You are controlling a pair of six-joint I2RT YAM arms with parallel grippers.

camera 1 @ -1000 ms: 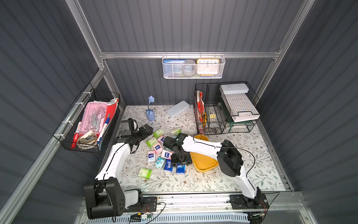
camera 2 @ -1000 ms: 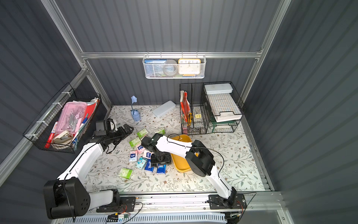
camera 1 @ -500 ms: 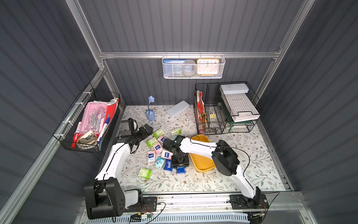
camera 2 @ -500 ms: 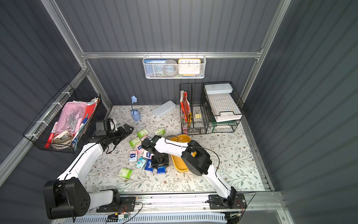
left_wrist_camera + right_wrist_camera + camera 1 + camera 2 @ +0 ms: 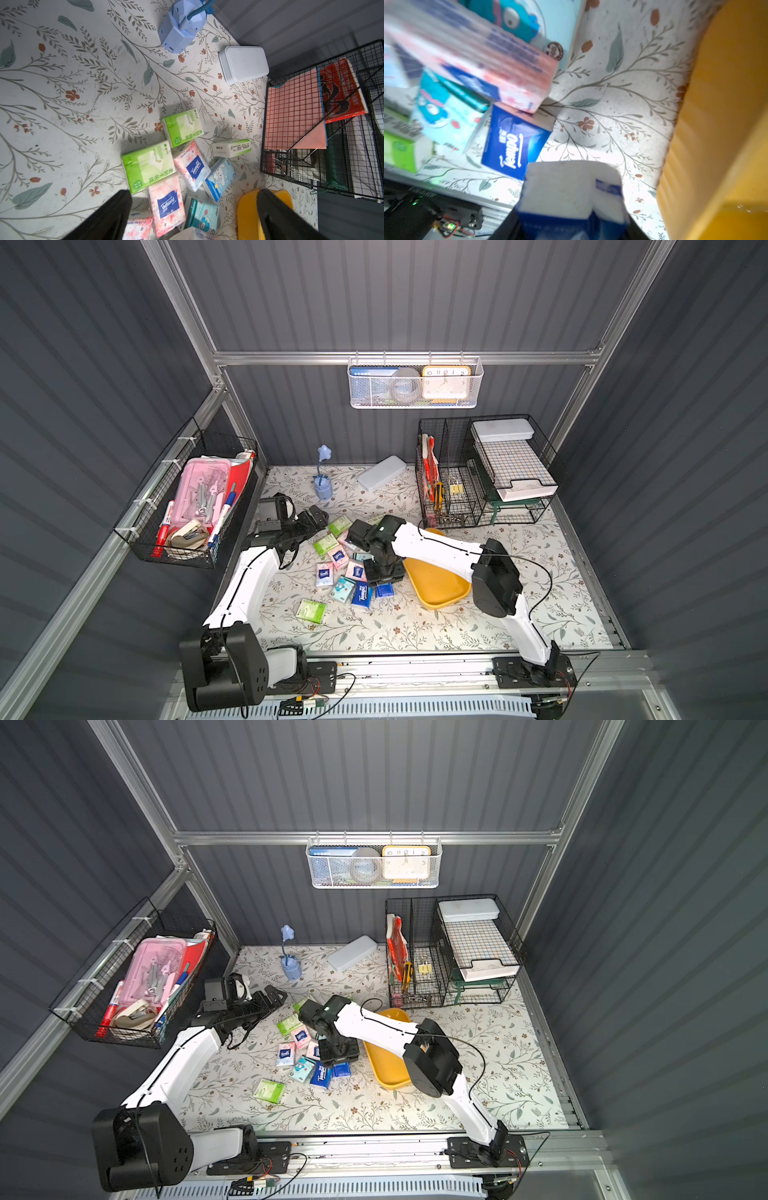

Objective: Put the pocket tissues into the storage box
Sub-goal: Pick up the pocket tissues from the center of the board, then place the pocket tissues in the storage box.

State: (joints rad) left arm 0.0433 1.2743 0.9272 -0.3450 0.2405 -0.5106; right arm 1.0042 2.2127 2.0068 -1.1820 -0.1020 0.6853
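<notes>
Several pocket tissues [image 5: 338,560] in green, pink, teal and dark blue lie scattered left of the yellow storage box [image 5: 436,585], which looks empty where the arm does not cover it. One green packet [image 5: 311,610] lies apart, nearer the front. My right gripper [image 5: 384,574] points down at the cluster's right edge. In the right wrist view it [image 5: 571,220] is shut on a dark blue and white packet [image 5: 566,187], next to a dark blue Tempo packet [image 5: 515,143]. My left gripper [image 5: 193,207] hangs open over the cluster's far-left side, holding nothing.
Black wire baskets [image 5: 478,477] stand at the back right, close behind the storage box. A grey-white pencil case [image 5: 382,472] and a small blue flower stand [image 5: 323,485] sit near the back wall. A black wire basket [image 5: 195,506] hangs on the left wall, a white mesh basket [image 5: 415,383] on the back.
My right arm has drawn in toward the cluster and its jaws have closed around the dark blue packet. The left arm has not moved.
</notes>
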